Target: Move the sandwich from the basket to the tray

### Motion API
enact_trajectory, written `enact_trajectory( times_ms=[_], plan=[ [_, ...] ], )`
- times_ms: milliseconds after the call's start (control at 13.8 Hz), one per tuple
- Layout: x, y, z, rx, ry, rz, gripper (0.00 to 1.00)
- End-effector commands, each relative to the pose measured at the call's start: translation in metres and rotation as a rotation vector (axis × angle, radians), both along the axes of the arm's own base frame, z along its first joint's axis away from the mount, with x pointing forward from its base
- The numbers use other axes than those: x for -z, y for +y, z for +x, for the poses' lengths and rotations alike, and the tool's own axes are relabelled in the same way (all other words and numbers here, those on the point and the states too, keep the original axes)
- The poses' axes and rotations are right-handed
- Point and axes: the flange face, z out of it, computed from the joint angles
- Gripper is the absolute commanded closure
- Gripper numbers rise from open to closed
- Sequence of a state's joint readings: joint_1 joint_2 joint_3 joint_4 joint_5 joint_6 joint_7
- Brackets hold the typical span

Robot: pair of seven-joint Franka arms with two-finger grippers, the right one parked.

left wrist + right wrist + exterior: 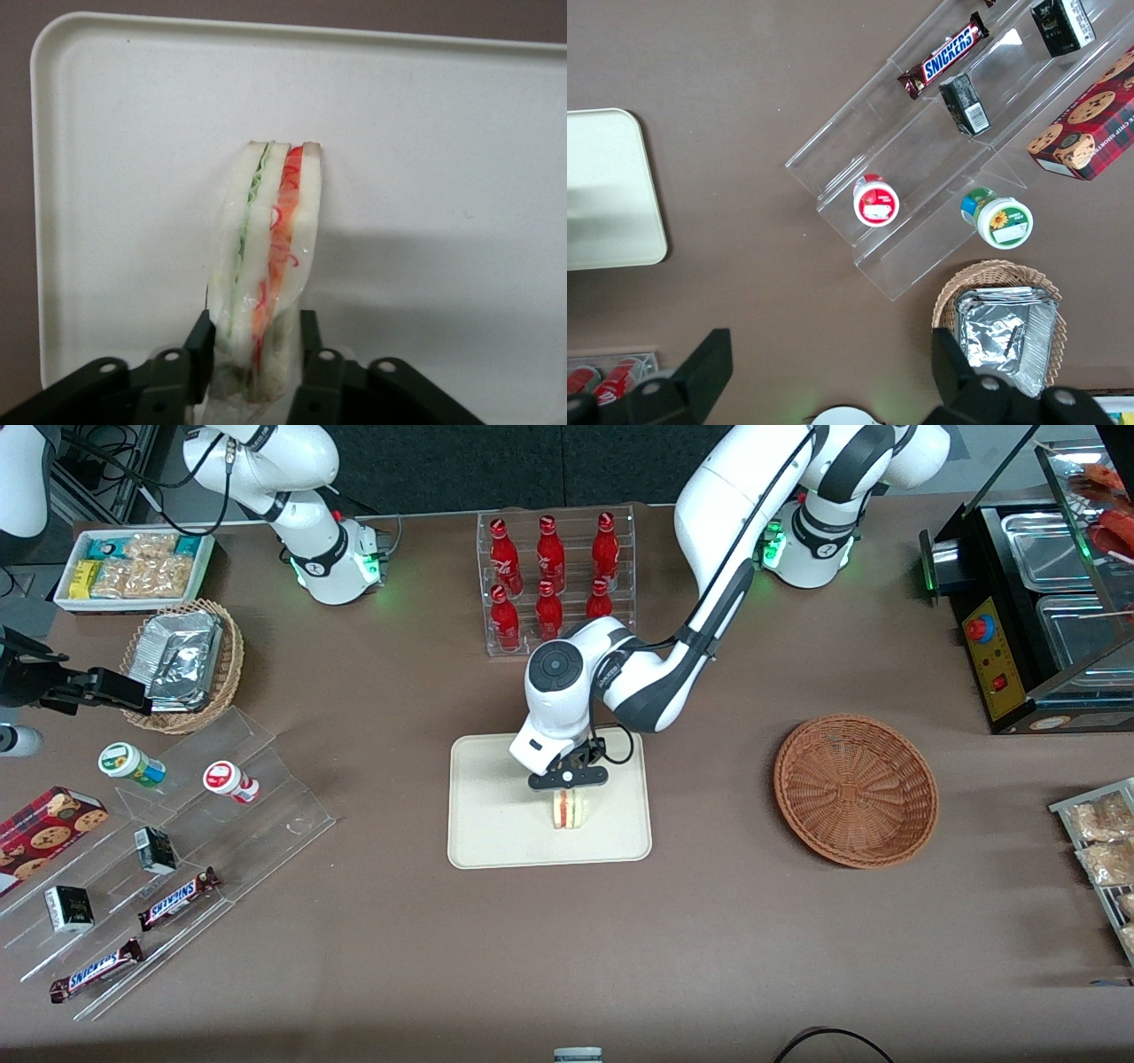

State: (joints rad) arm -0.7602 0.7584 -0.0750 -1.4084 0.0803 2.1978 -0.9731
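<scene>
I am seeing the sandwich (570, 810) standing on its edge on the tray (483, 833), near the tray's middle. My gripper (568, 779) is sitting right over it, its two fingers (200, 347) pinching the wrapped wedge between them. The basket (856, 789) is lying with nothing in it toward the working arm's end of the table. Farther from the camera, red bottles (549, 565) are lined up in a clear rack.

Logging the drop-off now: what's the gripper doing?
Gripper: over the tray, shut on the sandwich.
</scene>
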Motion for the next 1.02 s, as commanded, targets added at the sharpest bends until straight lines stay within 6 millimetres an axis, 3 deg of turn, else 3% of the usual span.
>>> enact_trajectory(
  times_ms=[0, 73, 291, 509, 727, 800, 945],
  plan=[
    [-0.045, 0.004, 0.005, -0.055, -0.002, -0.002, 0.0],
    [-0.071, 0.012, 0.006, -0.07, 0.002, 0.015, 0.0],
    [-0.16, 0.073, 0.032, -0.162, -0.001, 0.039, 0.0],
    [-0.227, 0.143, 0.048, -0.238, 0.026, 0.072, 0.0],
    [-0.28, 0.204, 0.046, -0.269, 0.058, 0.117, 0.0],
    [-0.297, 0.234, 0.047, -0.241, 0.082, 0.125, 0.0],
    [-0.322, 0.278, 0.044, -0.214, 0.126, 0.138, 0.0]
  ],
)
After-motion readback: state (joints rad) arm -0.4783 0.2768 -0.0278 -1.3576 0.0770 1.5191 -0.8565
